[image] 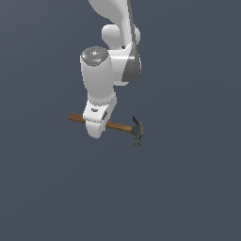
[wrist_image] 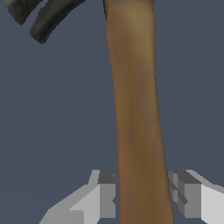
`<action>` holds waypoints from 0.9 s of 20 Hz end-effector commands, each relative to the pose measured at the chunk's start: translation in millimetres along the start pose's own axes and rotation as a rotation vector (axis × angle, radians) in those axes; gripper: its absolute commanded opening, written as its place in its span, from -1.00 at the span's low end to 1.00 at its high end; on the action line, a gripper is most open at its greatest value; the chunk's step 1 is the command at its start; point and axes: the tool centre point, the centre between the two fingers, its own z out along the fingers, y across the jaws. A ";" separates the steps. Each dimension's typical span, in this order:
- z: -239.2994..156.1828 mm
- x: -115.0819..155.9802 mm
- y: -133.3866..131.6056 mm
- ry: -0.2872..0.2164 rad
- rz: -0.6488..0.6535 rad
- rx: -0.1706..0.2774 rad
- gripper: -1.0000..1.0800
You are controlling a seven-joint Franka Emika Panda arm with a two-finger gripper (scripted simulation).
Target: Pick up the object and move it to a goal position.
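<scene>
Around the hammer [image: 123,127] handle, jaws sit astride, floor [image: 188,188] open.

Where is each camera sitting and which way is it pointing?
Exterior view: off the arm, apparently high up, facing the white arm as it covers the middle of the claw hammer; the fingers are hidden behind the hand.
Wrist view: on the wrist, looking along the fingers at the hammer's wooden handle, which runs between them; the dark claw is at the frame's edge.
Shared: the hammer, on a plain grey ground.
</scene>
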 end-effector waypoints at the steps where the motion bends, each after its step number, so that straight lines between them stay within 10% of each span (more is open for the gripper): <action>1: -30.0 -15.6 1.1 0.001 -0.001 -0.003 -1.00; 18: -196.5 -111.1 11.1 0.002 0.000 0.000 -1.00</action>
